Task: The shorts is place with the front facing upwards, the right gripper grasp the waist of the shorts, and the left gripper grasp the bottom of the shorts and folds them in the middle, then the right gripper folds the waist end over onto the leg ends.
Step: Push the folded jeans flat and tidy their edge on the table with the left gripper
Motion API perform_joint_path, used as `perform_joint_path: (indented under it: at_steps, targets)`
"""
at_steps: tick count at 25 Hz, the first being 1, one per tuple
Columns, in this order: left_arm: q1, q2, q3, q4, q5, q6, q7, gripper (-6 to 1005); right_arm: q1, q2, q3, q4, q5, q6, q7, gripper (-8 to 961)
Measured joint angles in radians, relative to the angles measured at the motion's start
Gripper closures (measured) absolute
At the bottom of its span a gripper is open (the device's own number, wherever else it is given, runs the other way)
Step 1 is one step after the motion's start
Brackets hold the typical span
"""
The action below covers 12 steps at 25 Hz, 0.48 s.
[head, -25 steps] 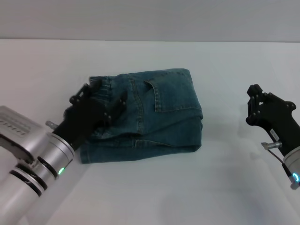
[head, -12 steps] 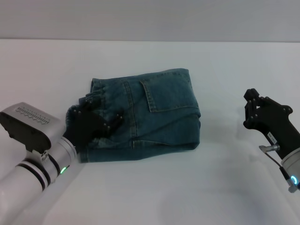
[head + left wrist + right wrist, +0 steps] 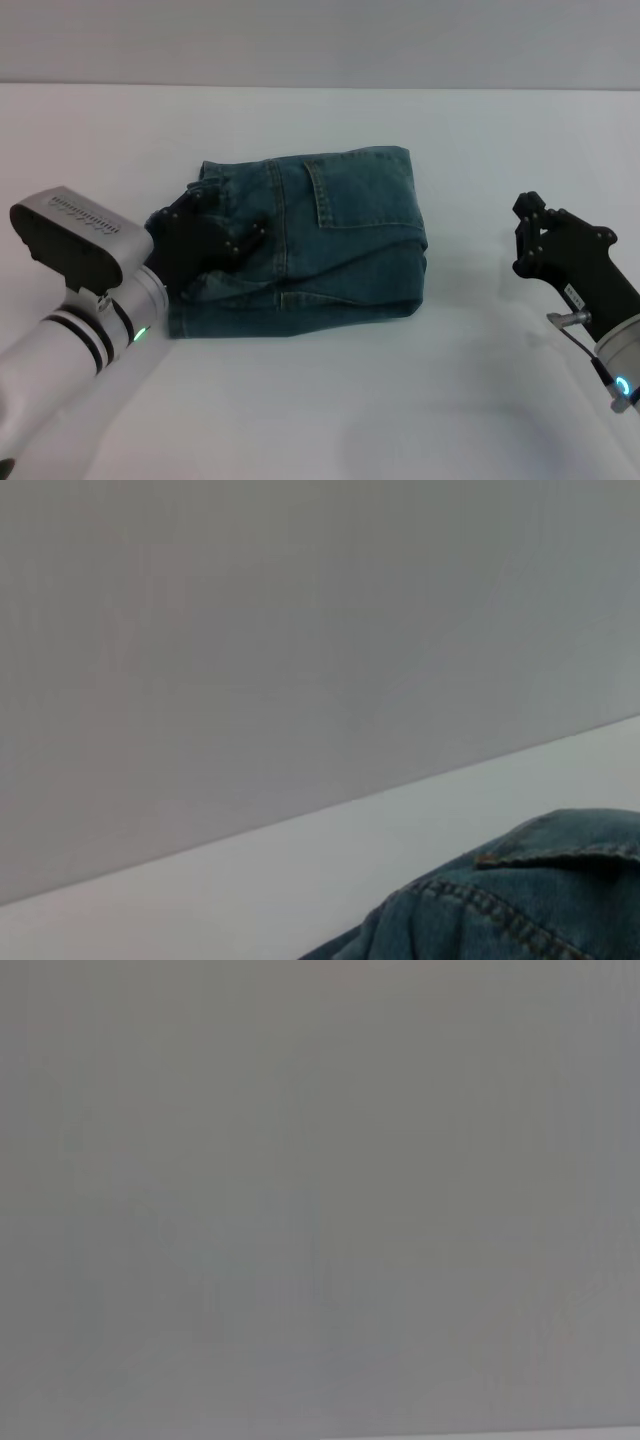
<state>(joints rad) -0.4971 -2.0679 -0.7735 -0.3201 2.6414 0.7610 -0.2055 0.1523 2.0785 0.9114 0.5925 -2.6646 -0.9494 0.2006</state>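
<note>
folded blue-green denim shorts (image 3: pixel 310 240) lying in a thick rectangular bundle on the white table (image 3: pixel 320 400) — back pocket with pale stitching facing up, gathered waist (image 3: pixel 215 180) at the robot's left edge. left gripper (image 3: pixel 222 222) over that ruched end, black fingers spread apart and resting on the fabric. right gripper (image 3: pixel 528 232) hovering well apart on the right, grasping nothing — fingers closed together

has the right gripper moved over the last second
Yes. In the head view the right gripper has shifted a little leftward, toward the folded shorts, though white table still separates them.
</note>
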Motion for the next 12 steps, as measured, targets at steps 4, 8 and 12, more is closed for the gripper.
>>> perform_joint_path:
  at_steps: [4, 8, 12]
  targets:
    - [-0.017, 0.000, 0.000, 0.007, 0.000, -0.002, 0.004, 265, 0.000, 0.000, -0.002, -0.002, 0.000, 0.000, 0.001, 954]
    - [-0.033, 0.000, -0.005, 0.010, -0.001, -0.003, 0.007, 265, 0.001, 0.000, -0.001, -0.003, 0.000, -0.003, 0.002, 954]
    - [-0.019, 0.003, -0.038, -0.001, -0.002, 0.050, 0.021, 265, -0.003, -0.001, -0.002, -0.004, 0.000, -0.021, 0.002, 954]
